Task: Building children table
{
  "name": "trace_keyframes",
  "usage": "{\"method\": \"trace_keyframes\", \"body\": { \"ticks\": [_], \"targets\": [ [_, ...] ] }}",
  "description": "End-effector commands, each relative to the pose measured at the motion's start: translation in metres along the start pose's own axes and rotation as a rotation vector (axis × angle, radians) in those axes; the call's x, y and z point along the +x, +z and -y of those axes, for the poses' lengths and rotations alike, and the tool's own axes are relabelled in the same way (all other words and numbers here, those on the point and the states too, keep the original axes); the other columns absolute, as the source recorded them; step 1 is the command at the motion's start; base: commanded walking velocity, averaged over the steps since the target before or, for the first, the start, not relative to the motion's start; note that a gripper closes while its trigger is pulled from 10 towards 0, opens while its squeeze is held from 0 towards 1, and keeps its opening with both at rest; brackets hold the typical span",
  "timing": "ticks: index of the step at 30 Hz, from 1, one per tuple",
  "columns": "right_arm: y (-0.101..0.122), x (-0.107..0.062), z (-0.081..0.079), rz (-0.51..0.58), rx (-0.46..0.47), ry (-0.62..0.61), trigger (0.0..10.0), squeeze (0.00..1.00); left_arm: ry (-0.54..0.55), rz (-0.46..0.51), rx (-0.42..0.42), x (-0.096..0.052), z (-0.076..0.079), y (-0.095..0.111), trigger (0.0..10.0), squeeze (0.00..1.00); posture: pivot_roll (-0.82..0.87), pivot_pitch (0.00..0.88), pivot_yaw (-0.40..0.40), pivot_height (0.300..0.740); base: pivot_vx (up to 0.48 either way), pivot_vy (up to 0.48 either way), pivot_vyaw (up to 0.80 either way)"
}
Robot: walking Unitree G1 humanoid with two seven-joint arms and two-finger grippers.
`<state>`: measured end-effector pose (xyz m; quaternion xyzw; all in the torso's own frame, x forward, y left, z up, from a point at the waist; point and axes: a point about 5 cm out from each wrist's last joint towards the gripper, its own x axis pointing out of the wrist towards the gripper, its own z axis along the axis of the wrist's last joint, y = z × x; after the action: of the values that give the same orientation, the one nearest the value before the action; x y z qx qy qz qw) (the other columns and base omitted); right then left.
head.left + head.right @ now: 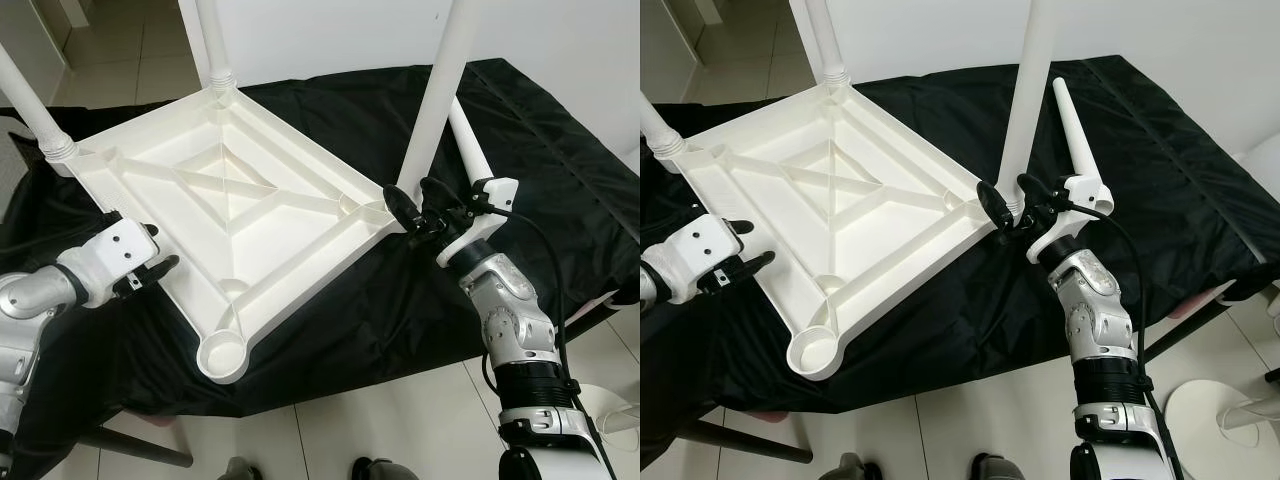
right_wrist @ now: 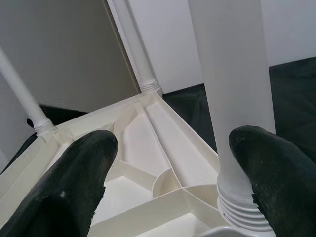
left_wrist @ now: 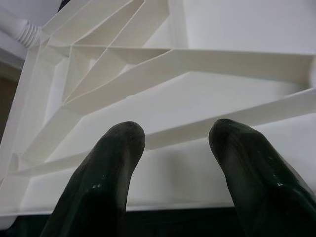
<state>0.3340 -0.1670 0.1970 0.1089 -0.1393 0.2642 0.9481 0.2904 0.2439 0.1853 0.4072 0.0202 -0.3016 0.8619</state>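
Three legs up: the white plastic tabletop [image 1: 225, 205] lies upside down on the black cloth [image 1: 560, 170], ribbed underside showing.
Empty socket: nearest corner, a round leg socket [image 1: 222, 357] with nothing in it, over the black cloth a little short of its front edge.
Left gripper: the left gripper [image 1: 152, 262] sits at the tabletop's left rim, black fingers [image 3: 103, 168] spread apart, and the wrist view looks past them across the ribs; I cannot tell whether they touch the plastic.
Right gripper: the right gripper [image 1: 408, 212] is at the right corner, fingers parted, one finger [image 2: 276, 177] right against the base of the fitted leg [image 1: 440, 90], the other out over the tabletop.
Loose leg: a fourth tapered white leg [image 1: 1080, 140] lies on the cloth just behind the right gripper.
Far corners: the left-corner leg [image 1: 35, 110] and the far-corner leg [image 1: 212, 45] both stand upright in their sockets.
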Motion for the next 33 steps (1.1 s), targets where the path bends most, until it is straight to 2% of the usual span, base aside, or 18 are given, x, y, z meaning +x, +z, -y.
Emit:
{"method": "trace_keyframes", "body": {
  "ticks": [1, 5, 7, 12, 19, 24, 33],
  "targets": [
    [-0.002, 0.001, -0.003, -0.013, 0.011, 0.011, 10.0, 0.00, -0.048, 0.000, 0.001, 0.004, 0.013, 0.002, 10.0, 0.00, -0.05, 0.133, 0.047, 0.740, 0.000, 0.000, 0.00],
    [-0.001, 0.001, -0.003, -0.015, 0.010, 0.009, 10.0, 0.00, -0.065, 0.007, 0.012, 0.008, 0.020, 0.003, 10.0, 0.00, -0.05, 0.133, 0.047, 0.740, 0.000, 0.000, 0.00],
    [-0.001, -0.002, -0.001, -0.020, 0.004, 0.004, 10.0, 0.00, -0.093, 0.031, -0.010, 0.012, 0.030, 0.008, 10.0, 0.00, -0.06, 0.133, 0.049, 0.740, 0.000, 0.000, 0.00],
    [-0.002, -0.005, -0.001, -0.025, 0.006, 0.003, 10.0, 0.00, -0.123, 0.054, -0.020, 0.012, 0.038, 0.015, 10.0, 0.00, -0.05, 0.128, 0.050, 0.740, 0.000, 0.000, 0.00],
    [-0.005, -0.007, -0.002, -0.036, 0.006, 0.005, 10.0, 0.00, -0.176, 0.068, 0.010, 0.008, 0.046, 0.022, 10.0, 0.00, -0.05, 0.117, 0.048, 0.740, 0.000, 0.000, 0.00],
    [-0.004, -0.007, -0.002, -0.036, 0.005, 0.008, 10.0, 0.00, -0.220, 0.076, 0.000, 0.005, 0.051, 0.026, 10.0, 0.00, -0.05, 0.113, 0.050, 0.740, 0.000, 0.000, 0.00],
    [-0.006, -0.008, -0.004, -0.036, 0.007, 0.006, 10.0, 0.00, -0.248, 0.097, -0.027, 0.008, 0.064, 0.036, 10.0, 0.00, -0.05, 0.109, 0.060, 0.740, 0.000, 0.000, 0.00]
  ]
}}
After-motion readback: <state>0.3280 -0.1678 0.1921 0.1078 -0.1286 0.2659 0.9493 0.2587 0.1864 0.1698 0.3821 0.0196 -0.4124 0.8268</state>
